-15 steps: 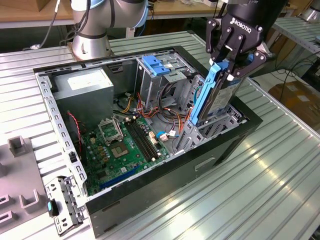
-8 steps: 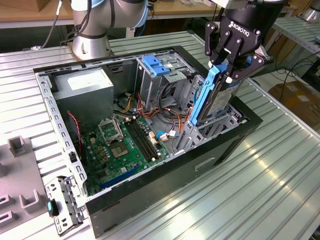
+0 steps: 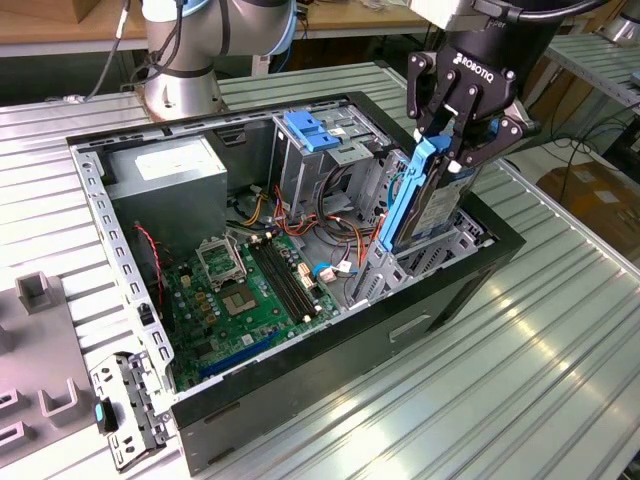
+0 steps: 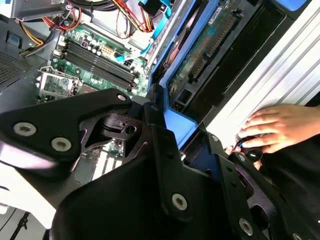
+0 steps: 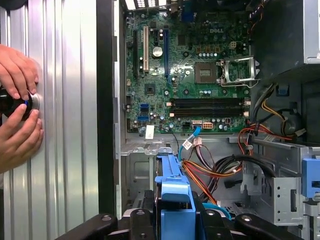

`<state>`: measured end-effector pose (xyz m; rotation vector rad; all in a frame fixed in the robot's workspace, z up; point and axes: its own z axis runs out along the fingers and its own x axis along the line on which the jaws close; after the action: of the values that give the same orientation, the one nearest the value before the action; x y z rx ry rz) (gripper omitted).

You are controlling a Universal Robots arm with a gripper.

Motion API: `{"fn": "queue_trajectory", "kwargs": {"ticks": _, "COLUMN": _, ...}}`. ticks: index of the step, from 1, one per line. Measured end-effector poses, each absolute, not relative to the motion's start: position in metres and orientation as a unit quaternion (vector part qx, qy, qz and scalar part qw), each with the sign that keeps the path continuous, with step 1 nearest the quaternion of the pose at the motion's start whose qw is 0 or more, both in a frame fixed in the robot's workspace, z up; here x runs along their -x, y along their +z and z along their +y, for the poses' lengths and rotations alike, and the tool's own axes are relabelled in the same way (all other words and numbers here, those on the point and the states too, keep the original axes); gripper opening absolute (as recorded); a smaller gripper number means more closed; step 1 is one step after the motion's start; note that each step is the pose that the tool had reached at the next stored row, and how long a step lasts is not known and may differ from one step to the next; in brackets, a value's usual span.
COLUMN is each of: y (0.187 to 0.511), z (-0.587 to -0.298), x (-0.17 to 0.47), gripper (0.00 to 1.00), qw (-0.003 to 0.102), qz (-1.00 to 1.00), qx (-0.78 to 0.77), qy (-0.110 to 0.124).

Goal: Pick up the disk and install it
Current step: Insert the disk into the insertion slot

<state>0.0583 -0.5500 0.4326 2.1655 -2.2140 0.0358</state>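
Observation:
The disk (image 3: pixel 424 200) stands on edge, silver-grey with blue carrier rails, partly lowered into the metal drive bay (image 3: pixel 395 270) at the open computer case's corner on the exterior view's right. My black gripper (image 3: pixel 447 152) is shut on the disk's upper end, one finger on each side. In the second wrist view the disk (image 4: pixel 199 52) shows its green circuit board and a blue rail running down into the bay. In the first wrist view the blue carrier (image 5: pixel 173 192) sits between my fingers (image 5: pixel 137 220), above the cables.
The case (image 3: pixel 330 350) lies open on a ribbed metal table (image 3: pixel 520 380), showing the motherboard (image 3: pixel 250 290), the grey power supply (image 3: pixel 170 178) and a cage with a blue latch (image 3: pixel 308 130). Coloured cables (image 5: pixel 210 172) lie beside the bay. A person's hands (image 5: pixel 17 115) rest on the table.

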Motion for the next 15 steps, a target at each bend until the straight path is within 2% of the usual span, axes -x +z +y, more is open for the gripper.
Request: {"fn": "queue_trajectory", "kwargs": {"ticks": 15, "y": 0.412, "z": -0.55, "x": -0.059, "gripper": 0.37, "qw": 0.026, "qz": -0.715, "qx": -0.699, "qy": 0.008}}
